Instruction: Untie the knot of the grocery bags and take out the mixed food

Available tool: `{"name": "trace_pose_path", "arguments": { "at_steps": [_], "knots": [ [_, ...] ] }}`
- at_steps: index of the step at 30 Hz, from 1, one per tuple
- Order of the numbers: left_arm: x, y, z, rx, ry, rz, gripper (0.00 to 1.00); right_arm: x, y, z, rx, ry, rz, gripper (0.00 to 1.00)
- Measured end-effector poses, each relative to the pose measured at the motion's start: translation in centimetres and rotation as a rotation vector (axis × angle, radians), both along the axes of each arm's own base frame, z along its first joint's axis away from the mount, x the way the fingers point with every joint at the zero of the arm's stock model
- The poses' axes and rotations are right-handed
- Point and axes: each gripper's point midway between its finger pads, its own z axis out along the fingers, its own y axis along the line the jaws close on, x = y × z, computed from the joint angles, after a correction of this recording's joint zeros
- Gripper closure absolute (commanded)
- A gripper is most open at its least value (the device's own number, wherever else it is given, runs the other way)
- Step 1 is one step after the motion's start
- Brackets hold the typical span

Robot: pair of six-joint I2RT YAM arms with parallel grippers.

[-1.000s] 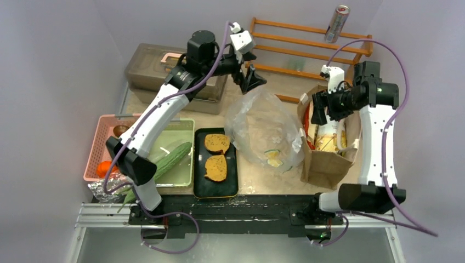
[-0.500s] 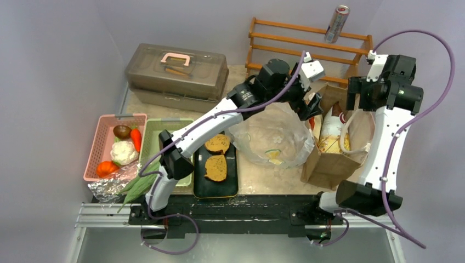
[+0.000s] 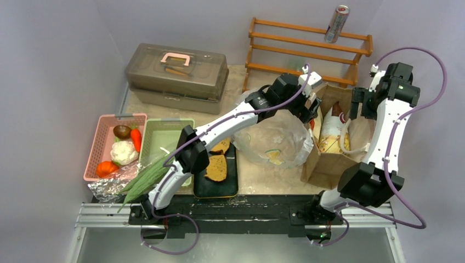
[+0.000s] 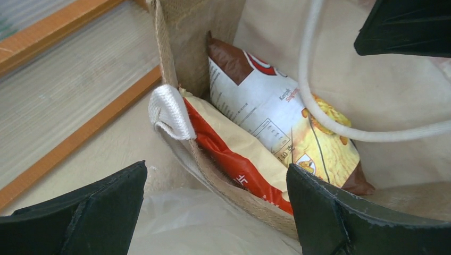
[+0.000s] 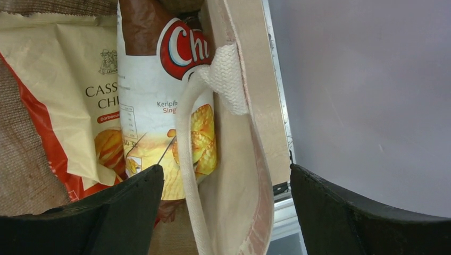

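The brown paper bag (image 3: 329, 161) stands at the right with two snack packets (image 3: 331, 136) inside. My left gripper (image 3: 311, 107) is open and empty over the bag's left rim. In the left wrist view, the left gripper (image 4: 215, 170) straddles that rim above a red-cream packet (image 4: 239, 154) and a white-orange packet (image 4: 282, 122). My right gripper (image 3: 359, 107) is open and empty at the bag's right wall. In the right wrist view, the right gripper (image 5: 226, 169) hangs over a white loop handle (image 5: 186, 159). The transparent bag (image 3: 274, 139) lies slumped left of the paper bag. Two toast slices (image 3: 216, 167) lie on a black tray (image 3: 214, 190).
A pink basket (image 3: 94, 159) holds tomato (image 3: 104, 168), carrot (image 3: 135, 138), cauliflower (image 3: 123, 152) and mushroom (image 3: 122, 131). Long green vegetables (image 3: 145, 178) and foil (image 3: 104, 189) lie by the green tray (image 3: 164, 137). The lidded case (image 3: 175, 71), a wooden rack (image 3: 307, 46) and a can (image 3: 336, 24) stand behind.
My left gripper has swung from above the transparent bag to the paper bag's left rim. My right gripper has moved from the bag's left side to its right wall.
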Motion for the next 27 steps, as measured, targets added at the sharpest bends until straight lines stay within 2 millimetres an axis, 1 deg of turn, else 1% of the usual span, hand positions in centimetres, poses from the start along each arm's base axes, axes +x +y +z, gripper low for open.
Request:
{"name": "trace_pose_path", "arguments": {
  "at_steps": [3, 5, 7, 9, 11, 12, 14, 16, 17, 18, 21, 23, 25, 26, 27],
  "knots": [
    [0.0, -0.3, -1.3, 0.019, 0.013, 0.001, 0.03, 0.1, 0.1, -1.3, 0.016, 0.022, 0.004, 0.17],
    [-0.4, -0.4, -1.9, 0.027, 0.024, -0.01, 0.15, 0.2, 0.0, -2.3, 0.022, 0.04, 0.003, 0.2],
    [-1.1, -0.6, -2.4, 0.034, 0.04, -0.029, 0.23, 0.1, -0.1, -3.7, 0.028, 0.07, 0.003, 0.27],
    [-2.1, -0.9, -3.6, 0.05, 0.073, -0.052, 0.31, 0.0, -0.1, -4.9, 0.039, 0.098, 0.005, 0.43],
    [-3.0, -1.0, -4.8, 0.067, 0.104, -0.071, 0.45, 0.1, -0.1, -5.7, 0.052, 0.115, 0.009, 0.65],
    [-3.4, -1.1, -5.3, 0.074, 0.12, -0.08, 0.54, 0.3, 0.0, -5.9, 0.061, 0.119, 0.011, 0.77],
    [-3.8, -1.3, -5.5, 0.072, 0.129, -0.094, 0.79, 0.6, 0.2, -6.1, 0.08, 0.116, 0.024, 1.0],
    [-3.9, -1.5, -5.3, 0.063, 0.134, -0.109, 0.97, 0.9, 0.7, -5.8, 0.1, 0.098, 0.039, 1.0],
    [-3.9, -1.6, -5.2, 0.052, 0.132, -0.121, 1.0, 1.1, 0.9, -5.4, 0.11, 0.081, 0.046, 1.0],
    [-3.9, -1.8, -5.0, 0.04, 0.131, -0.134, 1.0, 1.3, 1.1, -5.0, 0.114, 0.066, 0.051, 1.0],
    [-4.0, -2.4, -4.0, -0.004, 0.113, -0.171, 1.0, 1.3, 2.2, -2.5, 0.134, -0.01, 0.08, 1.0],
    [-3.9, -3.0, -2.5, -0.057, 0.077, -0.194, 1.0, 1.2, 2.9, -0.2, 0.134, -0.077, 0.097, 1.0],
    [-3.7, -3.5, -0.7, -0.107, 0.037, -0.201, 1.0, 1.3, 3.8, 3.1, 0.131, -0.178, 0.118, 1.0],
    [-3.5, -3.8, 0.6, -0.138, 0.01, -0.201, 1.0, 1.4, 4.1, 4.6, 0.127, -0.222, 0.125, 1.0],
    [-3.3, -4.0, 2.3, -0.175, -0.023, -0.199, 1.0, 1.5, 4.5, 6.6, 0.124, -0.28, 0.134, 1.0]
  ]
}}
